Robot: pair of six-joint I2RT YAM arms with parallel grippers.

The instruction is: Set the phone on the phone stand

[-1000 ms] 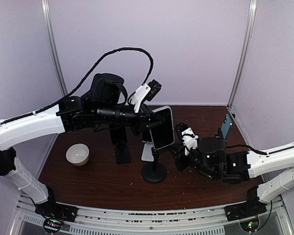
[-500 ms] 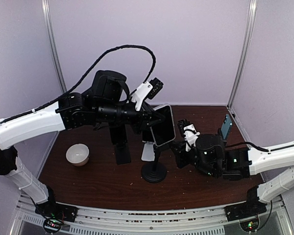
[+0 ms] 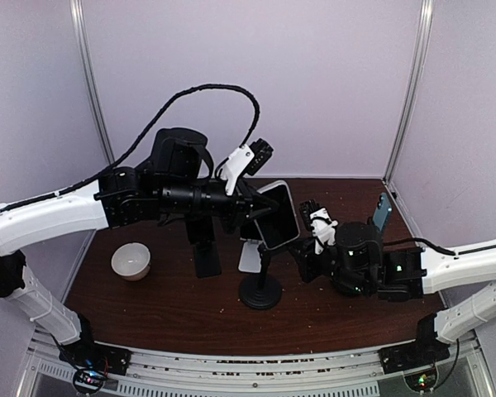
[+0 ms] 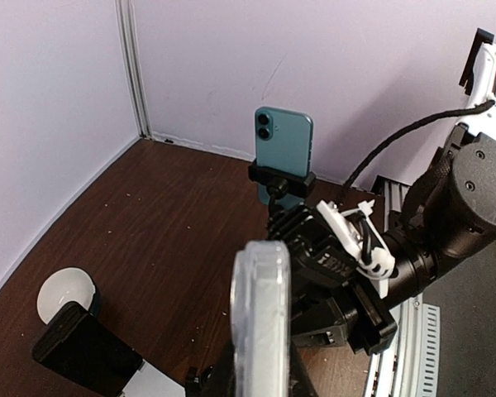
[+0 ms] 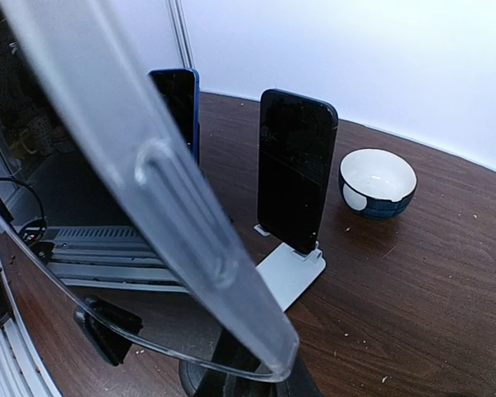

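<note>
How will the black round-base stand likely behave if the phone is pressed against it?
Probably apt to tip: the stand has a thin stem on a small round base. The phone, in a glossy clear case, looks rigid but perhaps slippery.

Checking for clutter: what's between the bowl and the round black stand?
A dark phone standing upright, seen in the top view between the bowl and the stand.

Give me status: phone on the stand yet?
Not yet. Done: phone is off the table, clamped in the left gripper. In hand: it's held tilted over the black stand, with the right gripper closed on the phone's lower corner. Left: seat it on the stand, then release.
</note>
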